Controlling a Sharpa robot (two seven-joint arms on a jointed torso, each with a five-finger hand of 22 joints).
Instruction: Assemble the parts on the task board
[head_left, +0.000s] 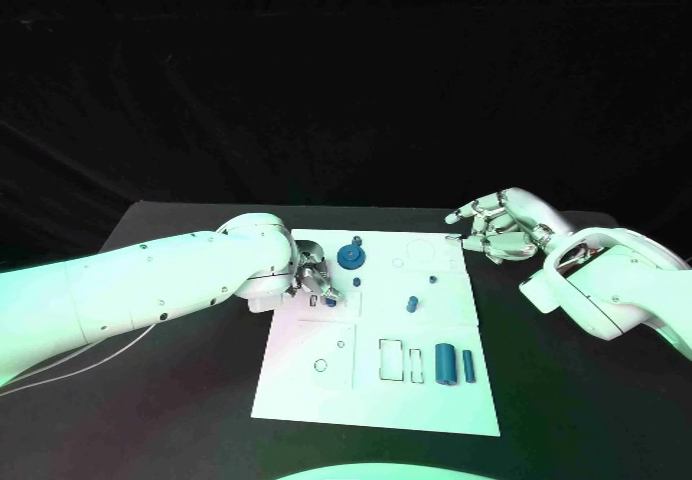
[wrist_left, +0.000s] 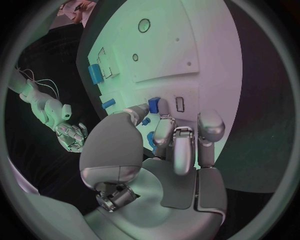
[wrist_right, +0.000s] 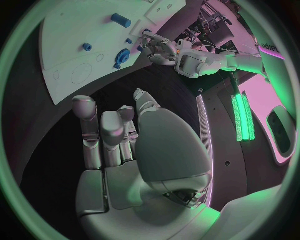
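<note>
The white task board (head_left: 378, 400) lies in the middle of the black table. My left hand (head_left: 315, 280) hovers low over the board's left side. In the left wrist view its thumb and a finger pinch a small blue block (wrist_left: 154, 105) beside a rectangular slot (wrist_left: 180, 104). A blue round part with a peg (head_left: 353, 260) stands just beyond that hand. A small blue piece (head_left: 411, 303) lies mid-board, and two blue cylinders (head_left: 456, 364) lie near the right edge. My right hand (head_left: 498, 228) hangs at the board's far right corner, holding nothing, its fingers (wrist_right: 103, 135) loosely apart.
Outlined slots (head_left: 392, 360) and round holes (head_left: 322, 364) mark the near half of the board. Black table (head_left: 577, 400) surrounds the board on all sides. My left forearm (head_left: 159, 290) stretches across the table's left part.
</note>
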